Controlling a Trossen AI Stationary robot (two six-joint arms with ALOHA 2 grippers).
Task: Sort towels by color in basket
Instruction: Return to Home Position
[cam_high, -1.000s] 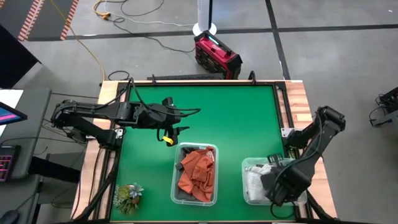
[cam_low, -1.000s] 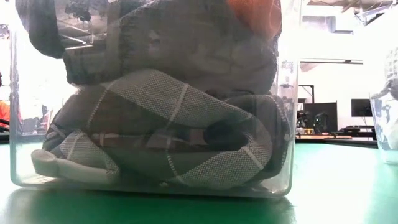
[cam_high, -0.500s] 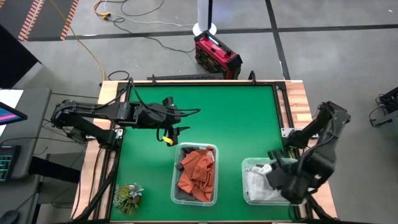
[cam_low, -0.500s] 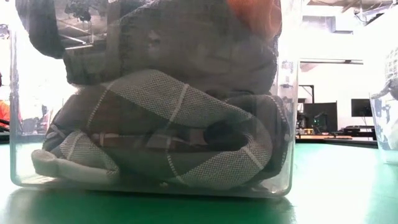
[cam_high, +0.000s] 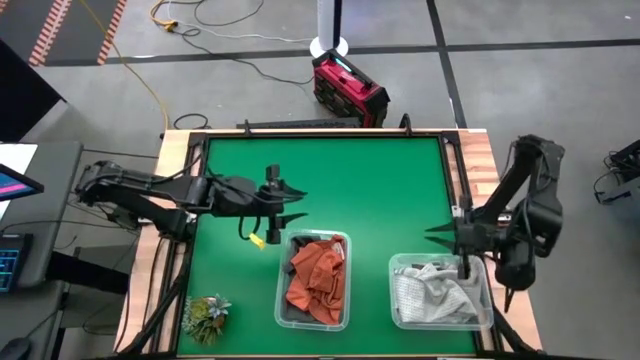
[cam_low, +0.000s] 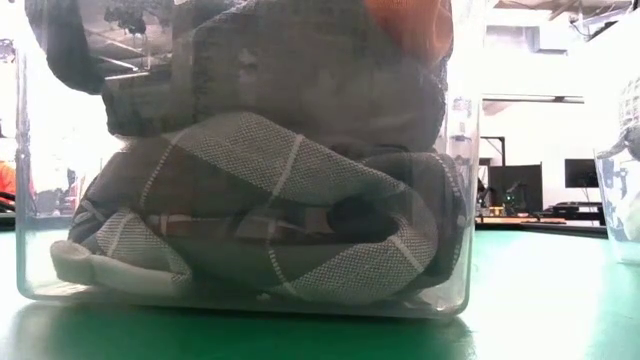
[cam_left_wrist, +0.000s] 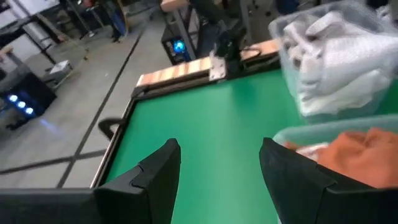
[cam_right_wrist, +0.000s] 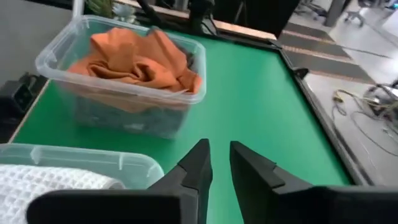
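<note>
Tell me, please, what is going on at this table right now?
The sorting looks finished. Rust-orange towels lie on dark grey ones in the middle clear bin, and light grey and white towels fill the right clear bin. The left gripper hovers open above the green mat beside the middle bin, and the right gripper, fingers narrowly apart, hangs by the right bin; neither holds anything.

Right end effector (cam_high: 433, 238) off bin (cam_high: 393, 291)
</note>
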